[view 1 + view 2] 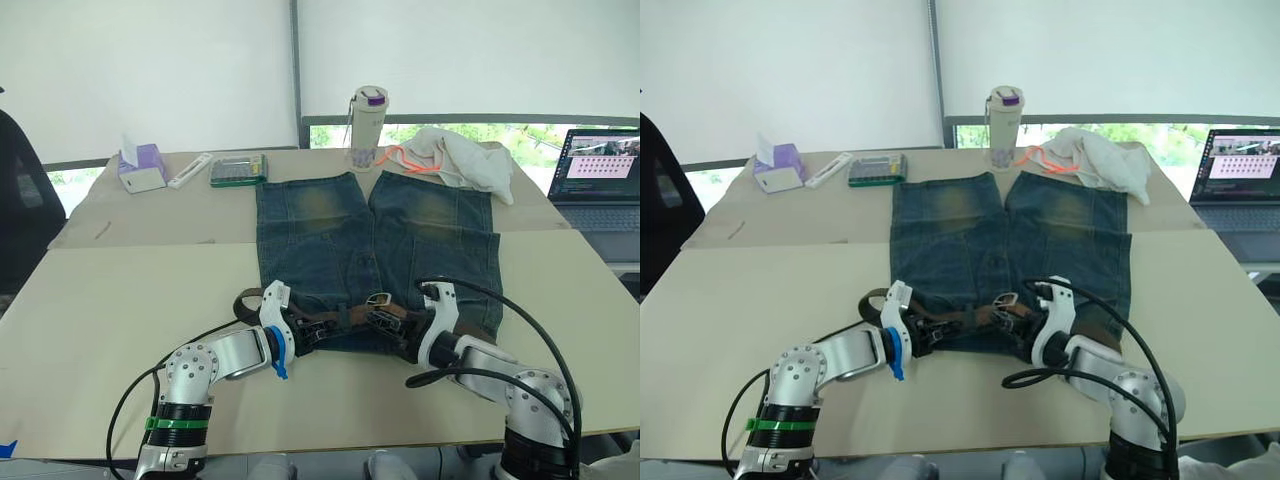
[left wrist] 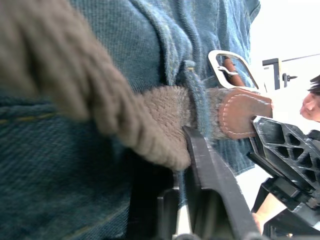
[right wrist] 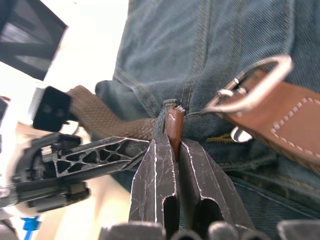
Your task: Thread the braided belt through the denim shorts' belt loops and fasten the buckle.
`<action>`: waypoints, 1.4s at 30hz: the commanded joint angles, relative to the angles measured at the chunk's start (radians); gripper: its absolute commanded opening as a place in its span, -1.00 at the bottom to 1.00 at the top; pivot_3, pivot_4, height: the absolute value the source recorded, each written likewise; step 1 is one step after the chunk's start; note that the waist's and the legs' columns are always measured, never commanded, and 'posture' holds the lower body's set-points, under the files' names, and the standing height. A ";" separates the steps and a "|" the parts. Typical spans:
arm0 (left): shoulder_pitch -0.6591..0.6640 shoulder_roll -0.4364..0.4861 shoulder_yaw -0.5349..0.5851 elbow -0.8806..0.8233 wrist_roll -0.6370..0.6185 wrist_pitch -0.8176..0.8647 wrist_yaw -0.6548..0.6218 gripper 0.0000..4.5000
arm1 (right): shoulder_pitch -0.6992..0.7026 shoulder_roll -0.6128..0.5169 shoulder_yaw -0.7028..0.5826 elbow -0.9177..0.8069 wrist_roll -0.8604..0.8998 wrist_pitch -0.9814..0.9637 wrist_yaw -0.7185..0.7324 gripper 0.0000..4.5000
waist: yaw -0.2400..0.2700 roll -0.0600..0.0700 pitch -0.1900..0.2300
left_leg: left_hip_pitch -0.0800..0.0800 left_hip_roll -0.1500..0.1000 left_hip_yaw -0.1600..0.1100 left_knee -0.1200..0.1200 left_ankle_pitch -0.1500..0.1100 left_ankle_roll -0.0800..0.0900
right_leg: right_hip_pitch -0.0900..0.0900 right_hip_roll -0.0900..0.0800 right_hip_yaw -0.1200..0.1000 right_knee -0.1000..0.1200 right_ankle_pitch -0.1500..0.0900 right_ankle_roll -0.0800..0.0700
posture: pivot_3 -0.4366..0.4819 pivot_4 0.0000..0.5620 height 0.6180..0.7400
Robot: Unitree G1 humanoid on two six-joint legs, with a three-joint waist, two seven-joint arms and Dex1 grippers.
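Right claw pinching braided belt

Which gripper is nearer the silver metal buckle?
Right. The right gripper sits right beside the silver metal buckle; the left gripper is farther along the waistband.

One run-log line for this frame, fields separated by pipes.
stage: threading | right end effector: shut on braided belt tip at belt loop | left end effector: at waistband | buckle: unfastened | denim shorts: flat on table

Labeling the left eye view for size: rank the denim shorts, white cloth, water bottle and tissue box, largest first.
1. denim shorts
2. white cloth
3. water bottle and tissue box: look alike in size, so unranked.
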 commanded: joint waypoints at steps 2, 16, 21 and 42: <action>0.028 0.070 0.001 -0.042 0.039 0.031 -0.093 0.16 | -0.032 -0.047 -0.038 -0.061 0.168 -0.027 0.071 -1.00 | -0.006 -0.001 0.001 | 0.000 0.000 0.000 0.000 0.000 0.000 | 0.000 0.000 0.000 0.000 0.000 0.000 | -0.05 -0.47 1.00; 0.137 0.341 0.068 -0.132 0.118 -0.006 -0.592 0.72 | -0.027 -0.174 -0.156 0.109 0.425 -0.145 -0.029 -1.00 | -0.014 0.000 0.005 | 0.000 0.002 0.001 -0.002 0.000 0.000 | -0.001 0.001 0.000 -0.001 0.000 -0.001 | -0.05 -0.47 1.00; 0.188 0.415 0.100 -0.174 0.208 -0.109 -0.807 0.72 | -0.007 -0.266 -0.204 0.171 0.543 -0.188 -0.038 -1.00 | -0.013 -0.001 0.007 | 0.000 0.002 0.002 -0.003 0.000 0.001 | -0.001 0.001 0.000 -0.001 0.000 -0.001 | -0.05 -0.47 1.00; -0.137 0.106 0.129 -0.201 -0.200 -0.180 -0.438 0.72 | -0.033 -0.180 0.026 0.076 0.973 -0.534 -0.254 -1.00 | -0.013 -0.008 0.011 | -0.001 0.004 -0.002 -0.002 0.000 0.003 | 0.000 0.001 0.001 -0.001 0.000 0.000 | -0.05 -0.47 1.00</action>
